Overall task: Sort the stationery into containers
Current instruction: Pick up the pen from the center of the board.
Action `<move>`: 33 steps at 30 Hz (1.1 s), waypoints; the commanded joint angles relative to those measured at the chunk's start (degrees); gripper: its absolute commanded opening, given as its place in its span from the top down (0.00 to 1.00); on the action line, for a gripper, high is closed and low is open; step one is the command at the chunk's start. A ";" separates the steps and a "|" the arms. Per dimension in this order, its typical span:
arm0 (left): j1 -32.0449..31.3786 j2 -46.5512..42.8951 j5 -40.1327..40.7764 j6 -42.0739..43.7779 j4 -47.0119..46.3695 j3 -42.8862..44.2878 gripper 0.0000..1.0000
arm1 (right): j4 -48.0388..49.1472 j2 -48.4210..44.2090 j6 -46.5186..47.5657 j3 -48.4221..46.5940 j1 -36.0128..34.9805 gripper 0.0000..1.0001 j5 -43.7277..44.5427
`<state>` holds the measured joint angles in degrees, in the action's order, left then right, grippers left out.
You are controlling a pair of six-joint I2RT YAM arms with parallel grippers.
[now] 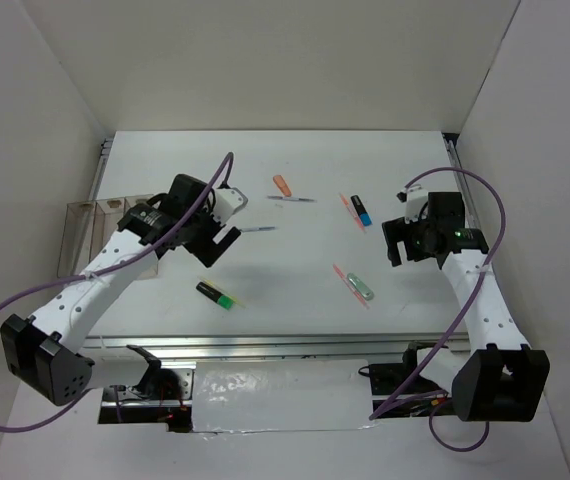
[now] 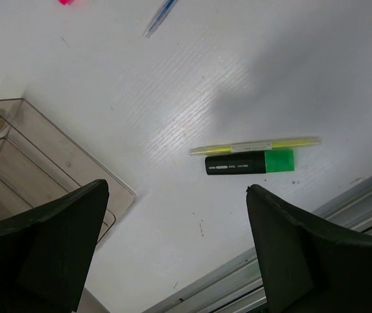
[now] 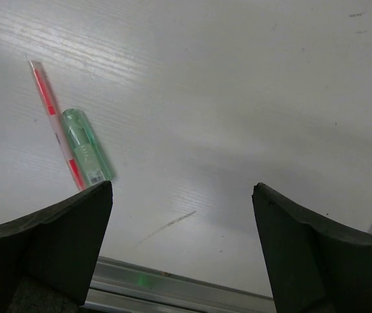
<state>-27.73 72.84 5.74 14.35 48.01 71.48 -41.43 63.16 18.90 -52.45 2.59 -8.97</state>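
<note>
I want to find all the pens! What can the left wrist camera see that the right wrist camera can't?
Only the left wrist camera shows the black-green highlighter with a thin yellow pen right beside it, a blue pen, and the clear bins. Only the right wrist camera shows the mint green highlighter with a red pen beside it. Both show the white table, its metal edge rail, and their own open gripper: the left gripper and the right gripper.
</note>
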 commanded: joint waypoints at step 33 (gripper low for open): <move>3.47 52.05 -21.82 30.91 5.17 39.00 0.40 | -0.49 5.13 -1.41 0.85 -1.53 0.00 -0.96</move>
<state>-24.56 124.57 -13.02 42.17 52.62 110.80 -41.87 67.66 17.80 -51.00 1.69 -9.19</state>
